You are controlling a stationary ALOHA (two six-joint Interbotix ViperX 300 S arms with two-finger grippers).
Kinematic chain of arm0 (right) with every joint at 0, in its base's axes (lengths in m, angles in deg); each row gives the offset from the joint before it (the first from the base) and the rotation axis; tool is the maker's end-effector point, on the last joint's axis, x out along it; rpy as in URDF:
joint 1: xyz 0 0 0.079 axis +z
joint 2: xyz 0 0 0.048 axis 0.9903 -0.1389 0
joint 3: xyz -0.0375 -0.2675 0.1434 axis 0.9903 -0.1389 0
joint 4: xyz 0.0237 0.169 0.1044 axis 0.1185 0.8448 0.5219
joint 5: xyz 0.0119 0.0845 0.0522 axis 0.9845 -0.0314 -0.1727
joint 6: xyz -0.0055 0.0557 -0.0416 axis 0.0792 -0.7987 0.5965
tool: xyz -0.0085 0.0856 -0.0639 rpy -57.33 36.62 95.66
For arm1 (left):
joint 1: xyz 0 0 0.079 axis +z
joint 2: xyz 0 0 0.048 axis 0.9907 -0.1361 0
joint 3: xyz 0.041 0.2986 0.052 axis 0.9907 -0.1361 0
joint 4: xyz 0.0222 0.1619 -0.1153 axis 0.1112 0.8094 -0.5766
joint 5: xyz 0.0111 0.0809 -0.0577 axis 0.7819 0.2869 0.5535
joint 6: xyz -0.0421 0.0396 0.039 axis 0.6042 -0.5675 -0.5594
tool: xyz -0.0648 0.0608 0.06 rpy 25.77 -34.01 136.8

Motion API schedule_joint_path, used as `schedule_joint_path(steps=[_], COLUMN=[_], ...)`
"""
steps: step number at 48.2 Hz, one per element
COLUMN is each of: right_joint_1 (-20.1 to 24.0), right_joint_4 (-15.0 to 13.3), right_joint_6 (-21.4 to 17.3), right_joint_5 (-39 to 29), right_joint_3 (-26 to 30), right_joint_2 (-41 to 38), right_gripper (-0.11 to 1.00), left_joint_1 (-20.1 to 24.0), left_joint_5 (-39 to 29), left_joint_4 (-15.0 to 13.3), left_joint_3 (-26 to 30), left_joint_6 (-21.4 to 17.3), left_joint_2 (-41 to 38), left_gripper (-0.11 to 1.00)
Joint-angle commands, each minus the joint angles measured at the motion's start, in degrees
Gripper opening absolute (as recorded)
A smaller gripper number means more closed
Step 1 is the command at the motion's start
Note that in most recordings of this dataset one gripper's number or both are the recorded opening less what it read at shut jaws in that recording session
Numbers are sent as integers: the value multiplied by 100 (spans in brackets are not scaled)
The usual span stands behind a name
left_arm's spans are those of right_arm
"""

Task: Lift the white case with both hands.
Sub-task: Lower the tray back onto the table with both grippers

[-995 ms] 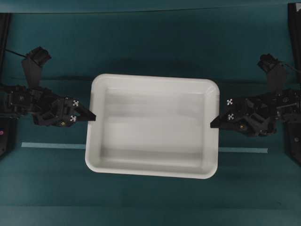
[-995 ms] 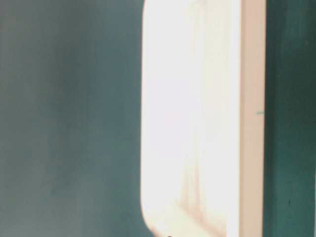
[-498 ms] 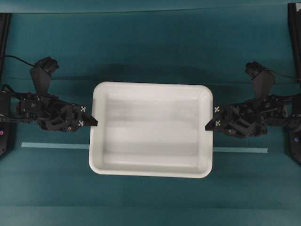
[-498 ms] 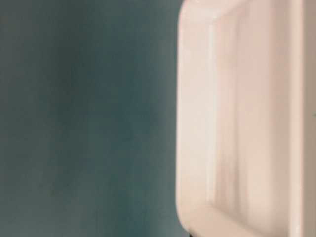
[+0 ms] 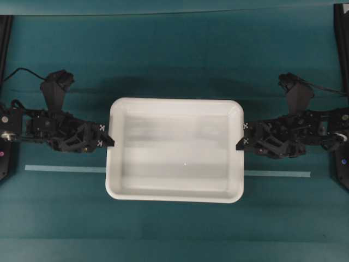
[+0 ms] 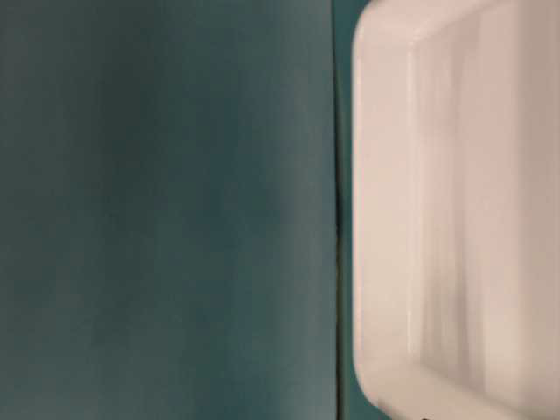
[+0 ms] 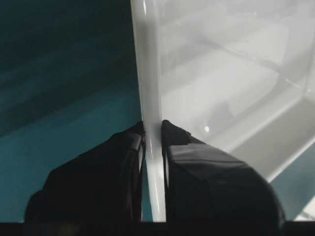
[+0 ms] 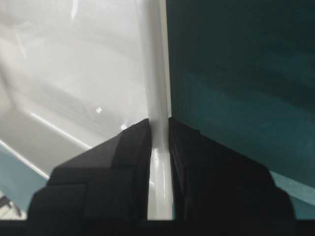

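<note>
Lowered, apparently, white case [image 5: 174, 150]: left gripper [image 5: 110, 141], right gripper [image 5: 239, 144] pinching opposite rims.

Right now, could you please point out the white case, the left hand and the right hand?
white case [image 5: 174, 150], overhead view, on its flat bottom.
left hand [image 5: 111, 140], overhead view, fingertips at the case's left rim.
right hand [image 5: 239, 145], overhead view, fingertips at the right rim.

White case [image 6: 455, 219] blurred and cut off by the table-level view's right edge.
</note>
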Motion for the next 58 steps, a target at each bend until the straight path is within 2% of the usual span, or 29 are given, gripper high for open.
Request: schedule_joint_path(steps=[1, 25, 58], right_joint_1=[-44, -237, -229], right_joint_4=[26, 44, 35], right_joint_6=[9, 26, 44], right_joint_5=[-141, -114, -88], right_joint_3=[-79, -149, 26], right_joint_2=[-299, -571, -563], right_gripper=[11, 11, 13], left_joint_1=[149, 246, 237], left_joint_5=[-132, -220, -141], left_joint_4=[18, 18, 35], left_joint_3=[-229, -334, -281], left_joint_6=[-18, 0, 18], left_joint_2=[-229, -439, -325], left_gripper=[5, 5, 5])
